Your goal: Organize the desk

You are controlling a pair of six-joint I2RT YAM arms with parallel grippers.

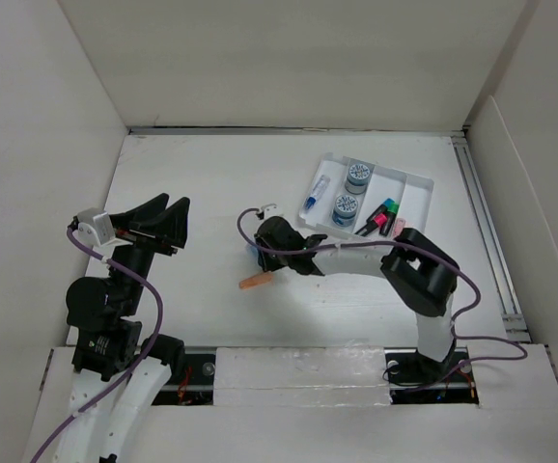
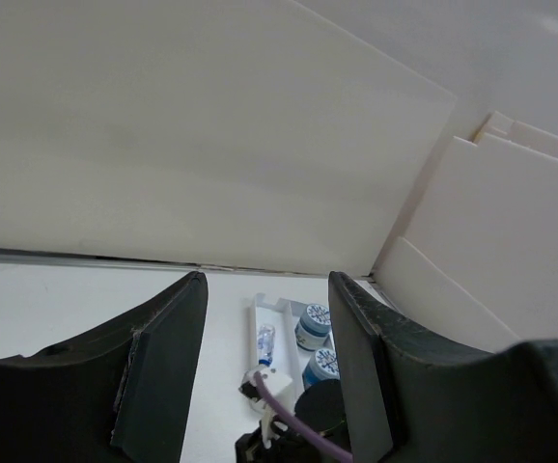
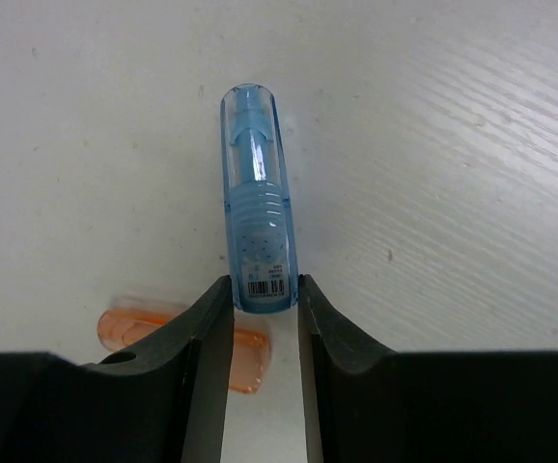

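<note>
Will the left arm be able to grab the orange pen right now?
Probably not easily. The orange pen lies right beside the right hand, which is holding the blue pen, so that hand crowds the spot.

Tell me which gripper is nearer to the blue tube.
Right. The right gripper clasps the blue tube at one end; the left gripper hangs open, far to its left.

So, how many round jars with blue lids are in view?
2, both in the white tray: the far jar at its back, the near jar just in front of it. More might hide under the right arm.
</note>
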